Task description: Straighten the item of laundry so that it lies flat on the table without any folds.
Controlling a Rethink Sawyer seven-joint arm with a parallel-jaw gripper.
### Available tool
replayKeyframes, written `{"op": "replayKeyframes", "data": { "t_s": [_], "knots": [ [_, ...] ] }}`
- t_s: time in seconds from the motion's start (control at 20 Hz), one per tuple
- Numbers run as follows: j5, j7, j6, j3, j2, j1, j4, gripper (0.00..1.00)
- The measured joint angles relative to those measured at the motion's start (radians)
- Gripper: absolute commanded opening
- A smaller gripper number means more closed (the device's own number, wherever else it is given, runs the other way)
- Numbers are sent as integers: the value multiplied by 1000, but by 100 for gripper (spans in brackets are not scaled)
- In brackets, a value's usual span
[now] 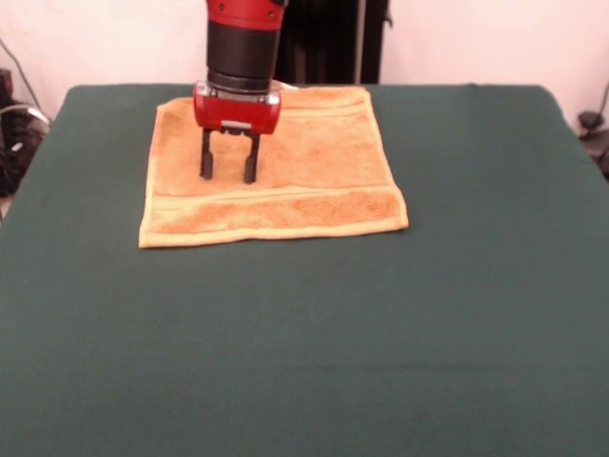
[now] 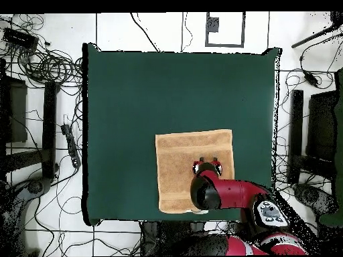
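The item of laundry (image 1: 314,171) is a golden-orange towel spread flat on the dark green table (image 1: 304,333), near the far left part in the front view. A woven band runs along its near edge. In the overhead view the item of laundry (image 2: 179,160) lies near the table's (image 2: 134,100) bottom right. My gripper (image 1: 228,171) hangs over the towel's left half, open, with nothing between its two black fingers, whose tips are at or just above the cloth. The gripper (image 2: 208,161) also shows from above.
The red and black arm (image 2: 231,194) reaches in over the table's bottom edge in the overhead view. Cables and stands (image 2: 47,67) crowd the floor around the table.
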Motion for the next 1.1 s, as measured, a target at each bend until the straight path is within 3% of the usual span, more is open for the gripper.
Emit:
{"op": "replayKeyframes", "data": {
  "t_s": [0.6,1.1],
  "knots": [
    [98,0,178,40,-29,9,45,100],
    [122,0,140,49,-22,9,83,100]
  ]
}}
